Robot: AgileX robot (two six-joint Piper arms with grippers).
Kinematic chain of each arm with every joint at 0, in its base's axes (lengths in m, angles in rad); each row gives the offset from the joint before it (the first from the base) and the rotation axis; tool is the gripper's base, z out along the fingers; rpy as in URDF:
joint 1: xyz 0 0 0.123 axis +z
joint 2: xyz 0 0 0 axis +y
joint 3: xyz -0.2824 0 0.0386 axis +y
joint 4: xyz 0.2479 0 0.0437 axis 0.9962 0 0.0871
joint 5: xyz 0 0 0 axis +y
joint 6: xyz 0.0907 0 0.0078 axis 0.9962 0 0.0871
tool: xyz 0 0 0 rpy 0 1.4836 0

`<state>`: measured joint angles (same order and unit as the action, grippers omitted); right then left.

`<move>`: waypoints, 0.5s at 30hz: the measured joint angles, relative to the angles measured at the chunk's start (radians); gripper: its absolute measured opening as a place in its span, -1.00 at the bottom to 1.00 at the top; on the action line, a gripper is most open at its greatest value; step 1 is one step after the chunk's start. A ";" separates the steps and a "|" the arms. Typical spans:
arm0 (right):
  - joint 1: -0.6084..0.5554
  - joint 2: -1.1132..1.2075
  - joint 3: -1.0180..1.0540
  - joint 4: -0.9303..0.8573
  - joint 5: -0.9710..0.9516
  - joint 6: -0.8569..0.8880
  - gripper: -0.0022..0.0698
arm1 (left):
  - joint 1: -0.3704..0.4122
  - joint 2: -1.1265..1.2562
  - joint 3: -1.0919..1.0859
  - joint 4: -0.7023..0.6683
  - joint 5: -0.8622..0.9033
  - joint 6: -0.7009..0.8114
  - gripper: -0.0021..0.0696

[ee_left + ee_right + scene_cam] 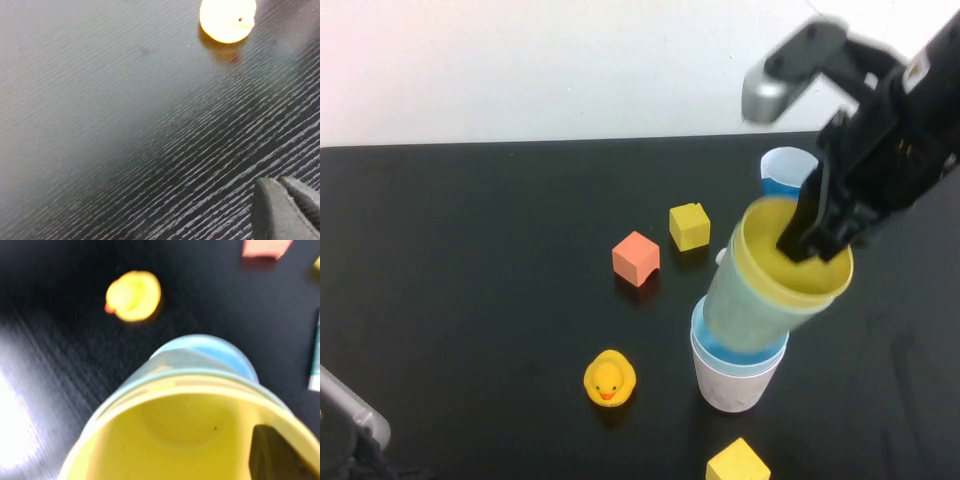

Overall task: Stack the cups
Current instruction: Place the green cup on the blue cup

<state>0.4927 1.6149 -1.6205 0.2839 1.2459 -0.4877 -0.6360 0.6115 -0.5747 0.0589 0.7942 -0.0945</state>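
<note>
Our right hand (pixel 817 238) grips the rim of the yellow cup (pixel 798 268), one finger inside it, holding it tilted with the pale green cup (pixel 745 315) nested around it. We see their lower end sitting in the pale blue cup (pixel 718 345), which stands in the pale pink cup (pixel 732 385) on the black counter (pixel 470 260). At 1 o'clock from this stack stands a blue cup (pixel 786 170). At 10 o'clock lie an orange block (pixel 636 258) and a yellow block (pixel 689 226); at 9 o'clock a rubber duck (pixel 609 380); at 6 o'clock another yellow block (pixel 738 463). Our left hand (pixel 287 207) hangs low above the counter's near left corner; it is closed and empty.
</note>
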 joint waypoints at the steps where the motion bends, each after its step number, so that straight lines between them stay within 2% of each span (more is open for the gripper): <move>1: 0.000 0.003 0.015 0.007 0.000 -0.009 -0.84 | 0.000 0.000 0.000 0.000 -0.002 0.000 -0.95; 10: 0.000 0.022 0.032 -0.009 -0.002 -0.029 -0.82 | 0.000 0.000 0.000 0.000 -0.024 0.000 -0.95; 12: 0.000 0.027 0.032 -0.013 -0.002 -0.033 -0.74 | 0.000 0.000 0.000 0.000 -0.024 0.000 -0.95; 15: 0.000 0.038 0.032 -0.017 -0.002 -0.034 -0.50 | 0.000 0.000 0.000 0.000 -0.024 0.003 -0.95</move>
<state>0.4927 1.6533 -1.5883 0.2667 1.2439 -0.5214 -0.6360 0.6115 -0.5747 0.0589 0.7697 -0.0918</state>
